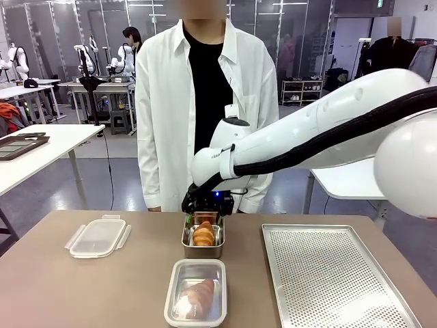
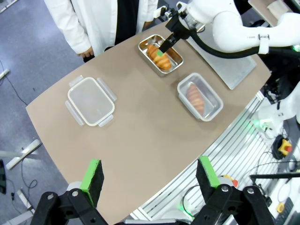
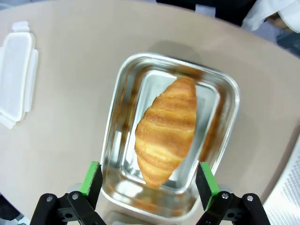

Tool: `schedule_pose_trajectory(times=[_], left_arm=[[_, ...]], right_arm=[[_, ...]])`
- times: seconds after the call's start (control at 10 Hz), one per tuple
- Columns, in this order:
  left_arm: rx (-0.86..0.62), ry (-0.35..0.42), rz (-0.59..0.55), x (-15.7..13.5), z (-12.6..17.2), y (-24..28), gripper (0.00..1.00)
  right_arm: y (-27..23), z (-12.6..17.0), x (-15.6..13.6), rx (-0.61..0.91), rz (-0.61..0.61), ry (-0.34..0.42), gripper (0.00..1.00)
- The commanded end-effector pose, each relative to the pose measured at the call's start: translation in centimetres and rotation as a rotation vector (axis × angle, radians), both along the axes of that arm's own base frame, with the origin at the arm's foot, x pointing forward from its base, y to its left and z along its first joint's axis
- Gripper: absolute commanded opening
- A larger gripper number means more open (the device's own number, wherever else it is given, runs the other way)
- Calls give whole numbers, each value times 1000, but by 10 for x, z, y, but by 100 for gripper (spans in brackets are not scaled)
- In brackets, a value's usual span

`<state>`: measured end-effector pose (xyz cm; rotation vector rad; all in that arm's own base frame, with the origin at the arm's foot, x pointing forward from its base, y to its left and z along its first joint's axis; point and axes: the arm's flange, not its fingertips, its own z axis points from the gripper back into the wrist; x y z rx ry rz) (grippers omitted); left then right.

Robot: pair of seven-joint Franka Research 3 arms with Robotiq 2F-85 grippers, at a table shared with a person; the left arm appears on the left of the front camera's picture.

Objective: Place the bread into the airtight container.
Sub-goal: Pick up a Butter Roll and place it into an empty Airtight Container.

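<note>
A golden croissant (image 3: 166, 131) lies in an open steel container (image 3: 117, 117) at the table's far middle. My right gripper (image 3: 148, 180) hangs open just above it, one green pad on each side, nothing held. The front view shows that gripper (image 1: 205, 213) over the croissant (image 1: 203, 234), close to the person. Nearer me stands a second container (image 1: 196, 292) with a clear lid on and a bread (image 1: 199, 294) inside. A loose clear lid (image 1: 97, 237) lies at the left. My left gripper (image 2: 150, 176) is open, high above the table's near edge, holding nothing.
A perforated metal tray (image 1: 334, 273) covers the table's right side. The person in a white shirt (image 1: 164, 102) stands right behind the far edge, close to the right arm. Bare tabletop (image 1: 82, 287) lies at the front left.
</note>
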<state>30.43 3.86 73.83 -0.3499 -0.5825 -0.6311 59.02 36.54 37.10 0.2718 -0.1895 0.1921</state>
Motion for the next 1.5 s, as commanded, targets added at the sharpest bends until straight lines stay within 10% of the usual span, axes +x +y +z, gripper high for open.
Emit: schedule_pose_trajectory(times=[0.0,1.0,1.4], left_arm=[[1,-4,-24,0,1,1,100],[1,-4,-24,0,1,1,100],[1,-4,-24,0,1,1,100]], right_arm=[[-35,51,-21,25,-41,60,100],[-287,277,-146,108,339,-150,100],[-365,326,-228,81,256,-248,100]])
